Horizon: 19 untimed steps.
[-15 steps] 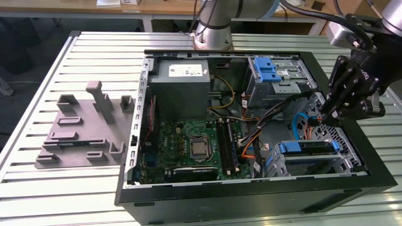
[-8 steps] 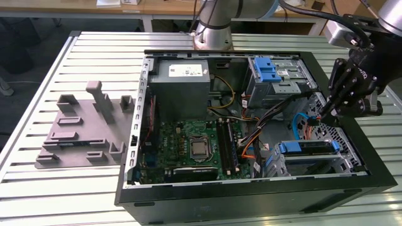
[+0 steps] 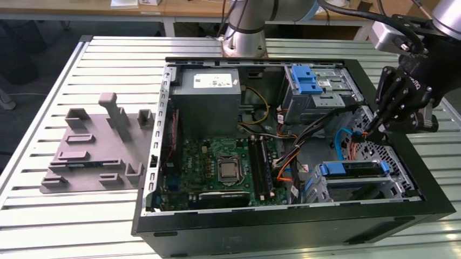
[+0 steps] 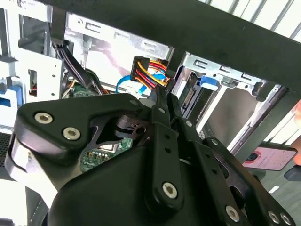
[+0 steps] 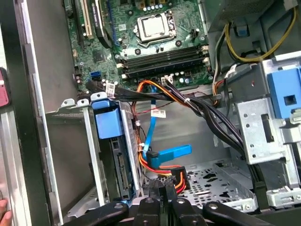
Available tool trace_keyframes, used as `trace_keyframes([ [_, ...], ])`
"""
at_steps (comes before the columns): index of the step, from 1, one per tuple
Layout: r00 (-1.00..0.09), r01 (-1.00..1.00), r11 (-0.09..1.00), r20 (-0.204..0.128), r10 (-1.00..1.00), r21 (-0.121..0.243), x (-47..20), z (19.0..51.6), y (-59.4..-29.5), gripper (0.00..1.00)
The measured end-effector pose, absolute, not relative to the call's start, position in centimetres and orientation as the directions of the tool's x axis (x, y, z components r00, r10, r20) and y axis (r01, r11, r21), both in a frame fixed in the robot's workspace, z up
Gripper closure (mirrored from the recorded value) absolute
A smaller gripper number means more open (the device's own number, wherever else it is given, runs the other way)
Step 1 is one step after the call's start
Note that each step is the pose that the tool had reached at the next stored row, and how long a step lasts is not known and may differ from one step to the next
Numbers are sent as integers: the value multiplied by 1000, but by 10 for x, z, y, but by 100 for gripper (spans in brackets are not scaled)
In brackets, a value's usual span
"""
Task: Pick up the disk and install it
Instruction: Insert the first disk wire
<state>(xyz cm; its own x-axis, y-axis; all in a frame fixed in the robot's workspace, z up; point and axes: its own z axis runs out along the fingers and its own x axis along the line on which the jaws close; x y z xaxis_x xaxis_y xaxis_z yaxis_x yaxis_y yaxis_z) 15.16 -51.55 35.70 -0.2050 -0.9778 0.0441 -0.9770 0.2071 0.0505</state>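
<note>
The disk (image 3: 351, 169) sits edge-up in the metal drive cage (image 3: 392, 189) at the front corner of the open computer case, on the exterior view's right, its blue rails showing. In the first wrist view the disk (image 5: 117, 165) stands in that cage below a blue tab (image 5: 107, 121). My gripper (image 3: 368, 135) hangs inside the case just behind the cage, fingers together. In both wrist views the shut gripper (image 5: 163, 192) (image 4: 165, 92) is right at a bundle of red, orange and yellow wires (image 4: 146, 70) ending in a connector; whether it grips them I cannot tell.
A grey slotted tray (image 3: 94, 154) lies on the table on the exterior view's left. Inside the case are a grey power supply box (image 3: 209, 97), the motherboard (image 3: 223, 167), a second cage with a blue latch (image 3: 311, 81) and loose cables (image 5: 202, 106). A fingertip (image 5: 3, 219) shows outside the case wall.
</note>
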Motion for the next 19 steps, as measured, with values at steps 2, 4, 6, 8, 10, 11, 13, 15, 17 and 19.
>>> trace_keyframes([
  [2, -193, -979, 195, 44, -980, 50, 151, 357, -517, 84],
  [4, -184, -981, 186, 44, -982, 49, 151, 357, -519, 84],
  [6, -174, -983, 176, 44, -984, 47, 151, 357, -521, 84],
  [8, -167, -985, 169, 43, -985, 42, 150, 356, -523, 84],
  [10, -160, -986, 162, 42, -986, 37, 150, 355, -525, 84],
  [11, -154, -987, 156, 42, -987, 37, 150, 355, -525, 84],
  [13, -135, -990, 137, 42, -990, 35, 150, 354, -525, 84],
  [15, -116, -993, 117, 42, -992, 34, 149, 353, -526, 84],
  [17, -113, -993, 114, 38, -993, 30, 147, 353, -526, 84],
  [19, -112, -993, 113, 35, -993, 26, 143, 352, -527, 84],
])
